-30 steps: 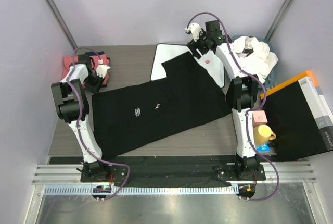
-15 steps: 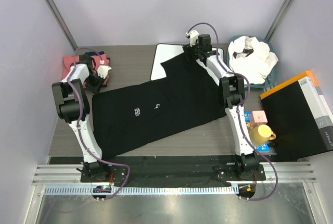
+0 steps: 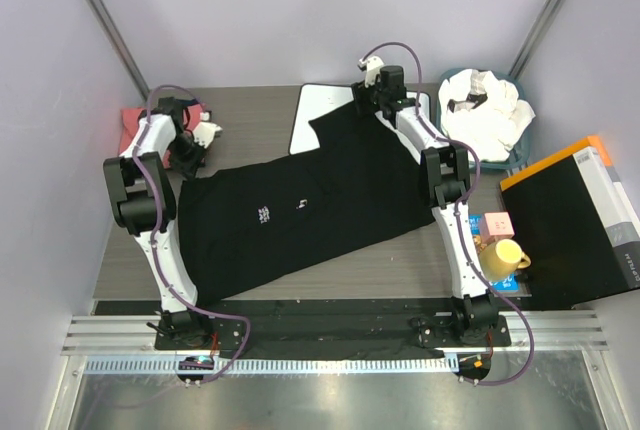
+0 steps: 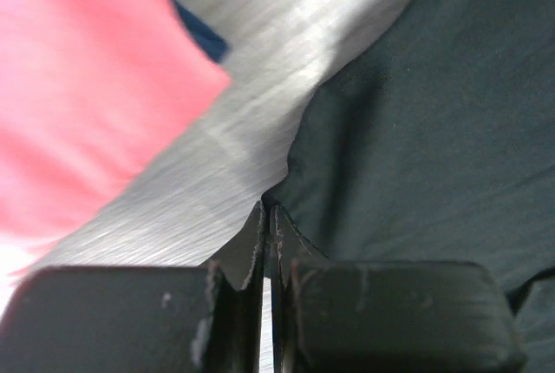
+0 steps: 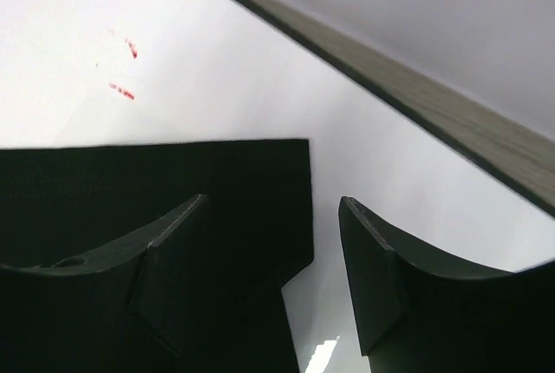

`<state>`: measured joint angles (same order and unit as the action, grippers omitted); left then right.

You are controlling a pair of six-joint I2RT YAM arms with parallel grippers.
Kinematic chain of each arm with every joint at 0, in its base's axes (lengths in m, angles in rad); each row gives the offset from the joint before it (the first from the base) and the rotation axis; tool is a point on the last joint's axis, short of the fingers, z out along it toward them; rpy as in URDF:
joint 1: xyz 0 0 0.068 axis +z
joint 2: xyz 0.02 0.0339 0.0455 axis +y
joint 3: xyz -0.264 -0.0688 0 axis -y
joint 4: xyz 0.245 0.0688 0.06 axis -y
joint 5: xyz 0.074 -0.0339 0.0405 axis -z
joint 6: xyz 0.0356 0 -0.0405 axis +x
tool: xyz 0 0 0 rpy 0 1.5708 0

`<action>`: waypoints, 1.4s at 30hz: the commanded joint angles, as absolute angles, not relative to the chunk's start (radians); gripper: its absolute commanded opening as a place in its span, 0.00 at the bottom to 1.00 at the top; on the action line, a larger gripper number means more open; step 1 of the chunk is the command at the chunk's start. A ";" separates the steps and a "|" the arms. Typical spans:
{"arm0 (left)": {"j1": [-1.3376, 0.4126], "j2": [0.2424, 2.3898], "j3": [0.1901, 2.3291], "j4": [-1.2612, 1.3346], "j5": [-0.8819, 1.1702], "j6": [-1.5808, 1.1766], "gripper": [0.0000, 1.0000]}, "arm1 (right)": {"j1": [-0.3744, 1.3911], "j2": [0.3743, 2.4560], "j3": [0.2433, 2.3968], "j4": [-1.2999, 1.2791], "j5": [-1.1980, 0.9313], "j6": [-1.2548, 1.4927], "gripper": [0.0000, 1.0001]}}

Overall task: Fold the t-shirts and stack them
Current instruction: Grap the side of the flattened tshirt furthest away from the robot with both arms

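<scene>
A black t-shirt with small white print lies spread across the table, its far corner on the white board. My left gripper is shut, its tips pinching the black t-shirt at its left corner. A coral-pink t-shirt lies just beyond. My right gripper hangs open over the black shirt's far corner, one finger above the cloth and one above the board. White t-shirts fill a basket at the far right.
The teal basket stands at the back right. A black box with an orange edge lies at the right, with a pink box and a yellow mug beside the right arm. Grey walls close in the table.
My left gripper has shut on the shirt's left corner and its arm has shifted a little. My right gripper came down over the shirt's far corner and narrowed slightly.
</scene>
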<state>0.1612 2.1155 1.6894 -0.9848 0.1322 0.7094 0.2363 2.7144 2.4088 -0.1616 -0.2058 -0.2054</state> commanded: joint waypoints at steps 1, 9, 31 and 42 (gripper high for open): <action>0.160 2.088 1.766 -1.040 0.144 0.726 0.00 | 0.253 2.665 2.369 -0.187 -0.264 -0.184 0.66; 0.149 2.082 1.747 -1.035 0.156 0.729 0.00 | 0.252 2.635 2.313 -0.239 -0.279 -0.195 0.40; 0.126 2.042 1.741 -0.902 0.046 0.750 0.00 | 0.244 2.474 2.344 -0.138 -0.302 -0.481 0.01; 0.126 1.960 1.703 -0.807 -0.067 0.776 0.00 | 0.216 2.364 2.306 -0.106 -0.330 -0.584 0.01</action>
<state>0.1253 2.0399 1.6989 -0.8642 -0.0158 0.7502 0.2352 2.4470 2.3051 -0.1722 -0.3161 -0.5316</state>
